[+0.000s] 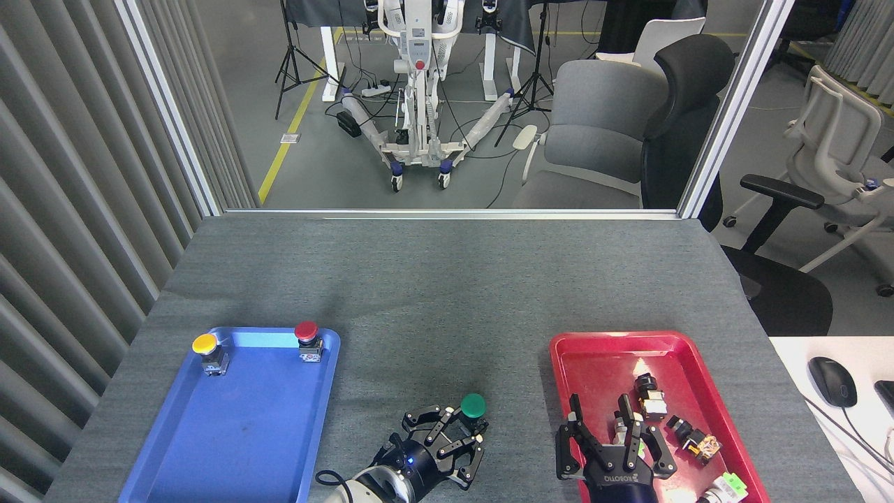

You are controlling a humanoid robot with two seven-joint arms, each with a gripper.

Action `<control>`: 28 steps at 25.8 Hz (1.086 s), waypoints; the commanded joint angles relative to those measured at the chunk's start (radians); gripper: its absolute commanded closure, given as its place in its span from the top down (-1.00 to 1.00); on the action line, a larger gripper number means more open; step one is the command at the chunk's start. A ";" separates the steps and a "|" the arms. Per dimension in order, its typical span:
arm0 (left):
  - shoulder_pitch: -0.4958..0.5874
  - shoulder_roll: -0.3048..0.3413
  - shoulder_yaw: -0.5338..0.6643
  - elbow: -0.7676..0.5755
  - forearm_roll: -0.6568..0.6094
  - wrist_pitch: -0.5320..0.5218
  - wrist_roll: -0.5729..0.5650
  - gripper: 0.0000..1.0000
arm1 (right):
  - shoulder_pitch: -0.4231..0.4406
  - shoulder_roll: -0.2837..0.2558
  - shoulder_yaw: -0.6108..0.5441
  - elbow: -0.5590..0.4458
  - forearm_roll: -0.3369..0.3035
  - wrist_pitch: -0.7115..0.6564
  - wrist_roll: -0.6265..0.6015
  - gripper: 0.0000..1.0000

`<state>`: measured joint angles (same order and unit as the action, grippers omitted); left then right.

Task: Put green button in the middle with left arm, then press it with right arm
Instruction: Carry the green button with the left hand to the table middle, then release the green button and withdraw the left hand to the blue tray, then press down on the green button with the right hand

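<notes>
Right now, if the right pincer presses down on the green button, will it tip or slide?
The green button looks top-heavy, with a wide round cap on a smaller body, so an off-centre press may tip it. The grey felt table probably limits sliding. The left pincer is at its body and may steady it.

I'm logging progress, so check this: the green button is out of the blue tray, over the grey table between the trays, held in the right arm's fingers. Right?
Not quite. The head view shows the green button being released by the left arm, not the right arm, which is over the red tray. The rest is correct: it is out of the blue tray, between the trays.
</notes>
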<state>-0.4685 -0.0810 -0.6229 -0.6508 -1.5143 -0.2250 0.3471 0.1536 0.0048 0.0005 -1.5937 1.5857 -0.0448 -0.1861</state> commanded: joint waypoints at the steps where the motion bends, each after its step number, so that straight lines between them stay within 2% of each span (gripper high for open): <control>1: 0.001 -0.003 0.005 0.017 0.008 0.004 0.006 -0.21 | -0.017 0.008 0.029 0.009 -0.009 -0.001 -0.001 -0.27; 2: 0.002 -0.006 0.006 0.020 0.014 0.003 0.006 0.15 | -0.020 0.009 0.036 0.015 -0.013 -0.001 0.000 -0.46; 3: 0.001 -0.009 0.006 0.020 0.022 0.004 0.006 0.68 | -0.028 0.014 0.044 0.020 -0.015 -0.003 0.002 -0.58; 4: 0.001 -0.011 0.006 0.019 0.029 0.004 0.006 0.98 | -0.037 0.020 0.053 0.021 -0.013 -0.004 0.004 -0.72; 6: 0.002 -0.009 0.006 0.010 0.029 0.003 0.004 0.98 | -0.052 0.024 0.073 0.029 -0.013 -0.003 0.005 -0.98; 10: 0.044 0.007 0.008 -0.105 0.031 0.003 -0.010 0.98 | -0.091 0.041 0.128 0.066 -0.004 0.008 0.033 -1.00; 14: 0.120 0.124 0.061 -0.323 0.057 0.006 -0.037 0.98 | -0.141 0.052 0.171 0.126 -0.003 0.010 0.048 -1.00; 20: 0.292 0.238 0.292 -0.613 0.129 0.006 -0.091 0.98 | -0.229 0.084 0.225 0.308 -0.001 0.033 0.048 -1.00; 24: 0.435 0.242 0.551 -0.737 0.155 0.006 -0.086 0.98 | -0.233 0.087 0.248 0.345 -0.001 0.025 0.050 -1.00; 26: 0.476 0.234 0.666 -0.744 0.155 0.006 -0.077 0.98 | -0.236 0.086 0.263 0.377 -0.001 0.025 0.048 -1.00; 28: 0.488 0.234 0.720 -0.734 0.154 0.006 -0.076 0.98 | -0.241 0.087 0.266 0.391 -0.003 0.028 0.050 -1.00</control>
<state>-0.0221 0.1536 -0.0231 -1.3716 -1.3632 -0.2186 0.2656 -0.0818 0.0907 0.2551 -1.2326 1.5846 -0.0170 -0.1360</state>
